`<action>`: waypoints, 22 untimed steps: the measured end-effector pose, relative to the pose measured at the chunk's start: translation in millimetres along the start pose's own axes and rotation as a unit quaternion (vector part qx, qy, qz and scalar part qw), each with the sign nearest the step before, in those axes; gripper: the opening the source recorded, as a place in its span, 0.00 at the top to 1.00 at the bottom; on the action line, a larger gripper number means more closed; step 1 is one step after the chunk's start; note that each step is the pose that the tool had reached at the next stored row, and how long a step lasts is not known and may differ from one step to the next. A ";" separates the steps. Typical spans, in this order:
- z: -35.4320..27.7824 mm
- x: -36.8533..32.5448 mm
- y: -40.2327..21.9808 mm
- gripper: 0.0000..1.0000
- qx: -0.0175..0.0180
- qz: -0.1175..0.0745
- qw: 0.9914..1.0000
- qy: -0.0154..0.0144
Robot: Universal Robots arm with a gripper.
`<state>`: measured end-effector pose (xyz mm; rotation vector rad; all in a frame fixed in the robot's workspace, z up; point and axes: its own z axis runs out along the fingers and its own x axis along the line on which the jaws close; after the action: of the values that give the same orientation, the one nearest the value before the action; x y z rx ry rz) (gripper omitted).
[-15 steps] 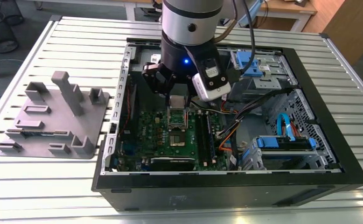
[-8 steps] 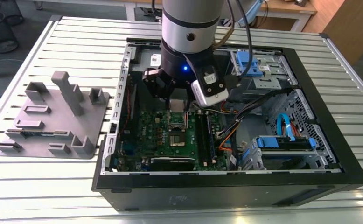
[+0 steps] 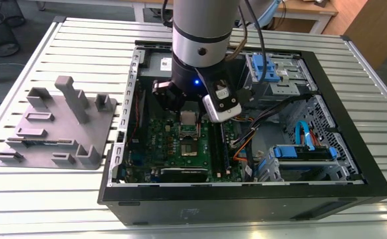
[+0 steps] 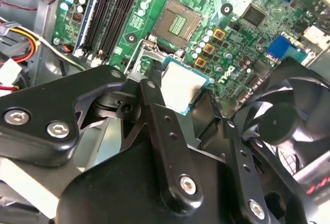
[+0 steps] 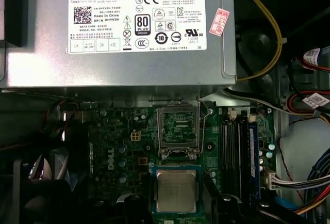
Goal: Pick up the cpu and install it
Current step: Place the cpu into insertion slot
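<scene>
The cpu (image 4: 184, 85), a small square chip with a silver top and green edge, hangs between the two black fingers (image 4: 154, 115) of my gripper (image 4: 180, 94), which is shut on it. In the first wrist view the cpu (image 5: 176, 190) sits just short of the open socket (image 5: 178, 126) on the green board (image 5: 118, 152), above the board's surface. In the second wrist view the socket (image 4: 178, 24) shows its bare contact field. In the exterior view my gripper (image 3: 188, 115) reaches down into the open computer case, with the cpu (image 3: 189, 118) just behind the socket (image 3: 190, 132).
The case's black walls (image 3: 326, 74) ring the board. A silver power supply (image 5: 129, 33) lies beyond the socket, memory slots (image 5: 240, 152) beside it, and a black fan (image 4: 289, 126) close to the fingers. Coloured cables (image 3: 246, 144) run nearby. A grey plastic holder (image 3: 54, 129) stands at the exterior view's left.
</scene>
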<state>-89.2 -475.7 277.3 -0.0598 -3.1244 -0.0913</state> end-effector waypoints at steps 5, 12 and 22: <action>7.8 -0.2 -2.5 0.53 0.000 0.000 1.000 0.000; 16.5 -0.4 -4.4 0.53 0.000 0.000 1.000 0.000; 18.6 -0.5 -6.2 0.53 0.000 0.000 1.000 0.000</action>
<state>-89.2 -480.9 258.3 -0.0610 -3.1244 -0.0913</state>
